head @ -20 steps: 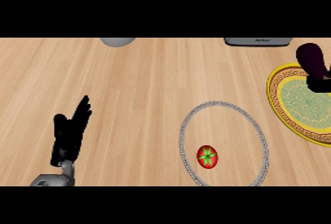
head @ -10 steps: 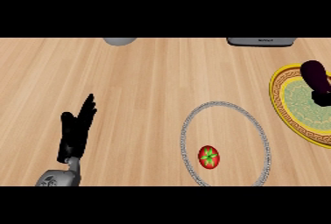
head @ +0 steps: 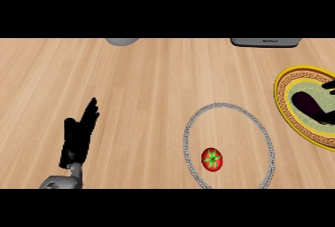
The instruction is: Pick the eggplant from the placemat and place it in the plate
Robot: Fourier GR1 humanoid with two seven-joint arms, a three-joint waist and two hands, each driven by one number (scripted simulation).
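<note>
tomato [head: 211,159] on placemat; plate right of placemat, eggplant [head: 309,105] in plate

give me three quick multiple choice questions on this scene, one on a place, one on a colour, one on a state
1. Where does the eggplant lie?
A on the placemat
B in the plate
C on bare counter

2. What colour is the tomato on the placemat?
A yellow
B red
C purple

3. How is the left hand?
A curled round the tomato
B curled, holding nothing
C open, fingers straight

Answers:
1 B, its dark shape sits inside the yellow border.
2 B, it is red with a green star.
3 C, its fingers are straight over bare wood.
</note>
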